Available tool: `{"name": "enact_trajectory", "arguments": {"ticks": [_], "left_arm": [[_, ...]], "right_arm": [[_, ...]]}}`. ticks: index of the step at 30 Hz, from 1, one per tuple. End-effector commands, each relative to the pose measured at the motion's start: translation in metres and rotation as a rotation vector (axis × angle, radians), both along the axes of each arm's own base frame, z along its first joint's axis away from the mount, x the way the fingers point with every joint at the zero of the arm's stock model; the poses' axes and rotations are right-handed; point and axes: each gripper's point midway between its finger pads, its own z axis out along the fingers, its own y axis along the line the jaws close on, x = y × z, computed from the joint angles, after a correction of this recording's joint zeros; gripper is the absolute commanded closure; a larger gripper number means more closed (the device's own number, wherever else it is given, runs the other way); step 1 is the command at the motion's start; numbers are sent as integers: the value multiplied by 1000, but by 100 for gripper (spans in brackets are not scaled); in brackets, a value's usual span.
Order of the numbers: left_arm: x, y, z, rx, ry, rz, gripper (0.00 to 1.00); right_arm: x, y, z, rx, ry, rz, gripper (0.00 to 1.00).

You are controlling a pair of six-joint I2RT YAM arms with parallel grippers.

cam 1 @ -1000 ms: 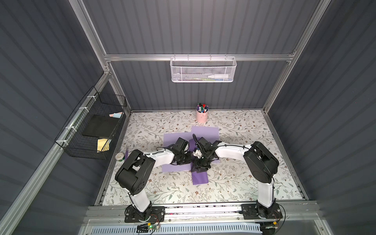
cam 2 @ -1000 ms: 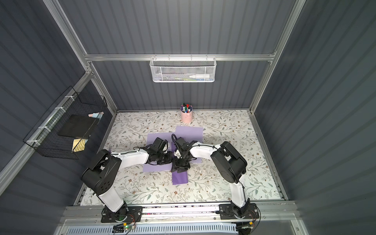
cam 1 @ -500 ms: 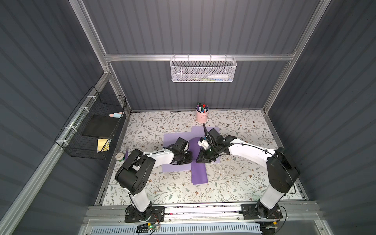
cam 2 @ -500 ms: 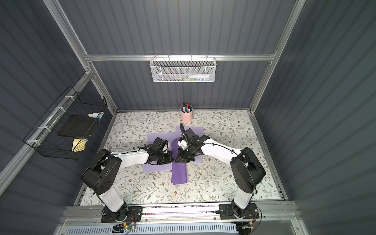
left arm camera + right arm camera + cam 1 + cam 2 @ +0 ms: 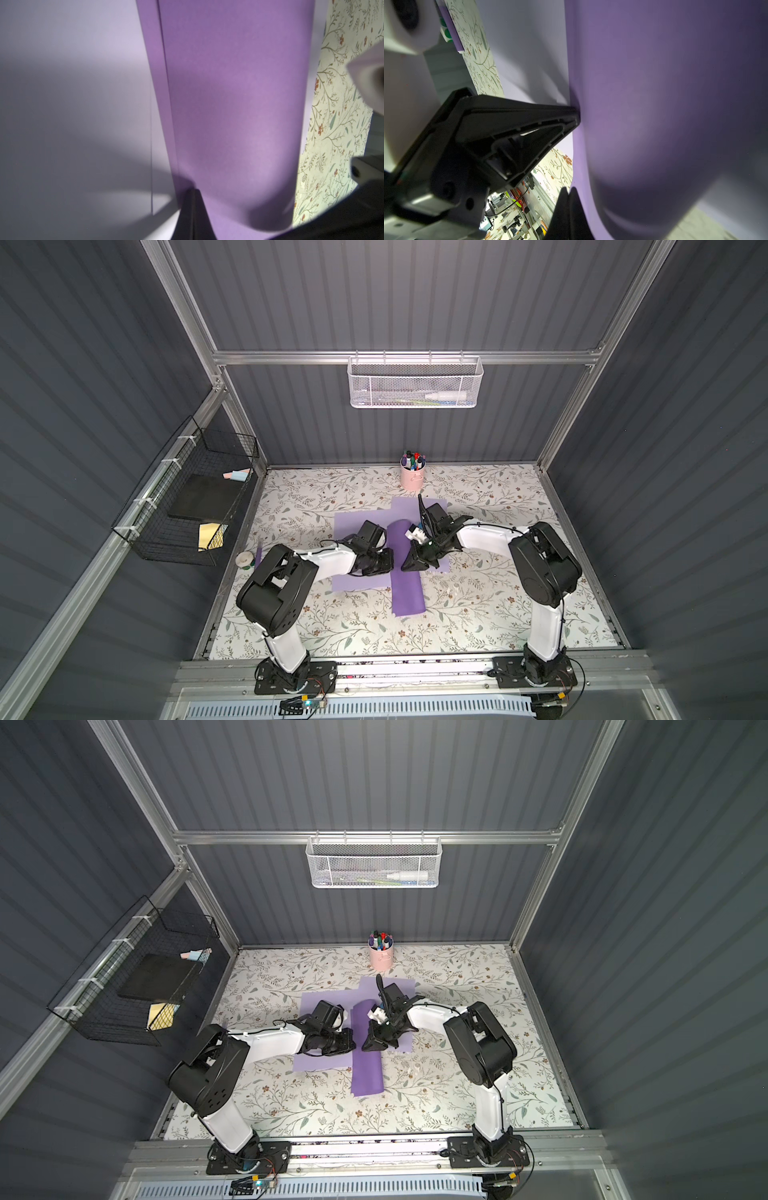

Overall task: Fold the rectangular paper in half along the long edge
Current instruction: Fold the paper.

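Observation:
The rectangular paper is dark purple and lies as a long strip running front to back, its top layer bulging up in a soft curve. My left gripper is shut, its tip against the strip's left edge; the right wrist view also shows that left gripper pressing in there. My right gripper is shut, its tip over the middle of the strip, with nothing seen between its fingers. The two tips face each other over the strip.
Two pale lavender sheets lie under the strip and the grippers. A pink cup of markers stands at the back. A tape roll sits at the left edge. A black wire basket hangs on the left wall.
My right gripper has closed, and its arm has shifted a little to the right, uncovering the strip's far half. My left arm has stayed in place.

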Motion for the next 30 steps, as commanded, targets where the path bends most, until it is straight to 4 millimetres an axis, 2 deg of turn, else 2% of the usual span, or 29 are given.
{"name": "enact_trajectory", "arguments": {"ticks": [1, 8, 13, 17, 21, 23, 26, 30], "left_arm": [[-19, 19, -31, 99, 90, -4, 98], [-19, 19, -34, 101, 97, -6, 98], [-19, 19, -34, 103, 99, -7, 98], [-20, 19, -34, 106, 101, -6, 98], [-20, 20, -34, 106, 100, -6, 98], [-20, 19, -34, 105, 99, -7, 98], [-19, 19, -35, 107, 100, -7, 98], [-20, 20, -35, 106, 100, -6, 98]], "right_arm": [[1, -12, -9, 30, 33, -44, 96], [-20, -48, -48, -30, 119, -103, 99], [-32, -74, -60, -67, 149, -143, 100], [-27, -85, -41, -69, 113, -153, 100], [-9, -92, -8, -68, 35, -158, 99], [4, -85, 10, -27, -6, -158, 96], [22, -64, 31, 64, -19, -140, 96], [42, -40, 29, 91, -21, -112, 97]]}}
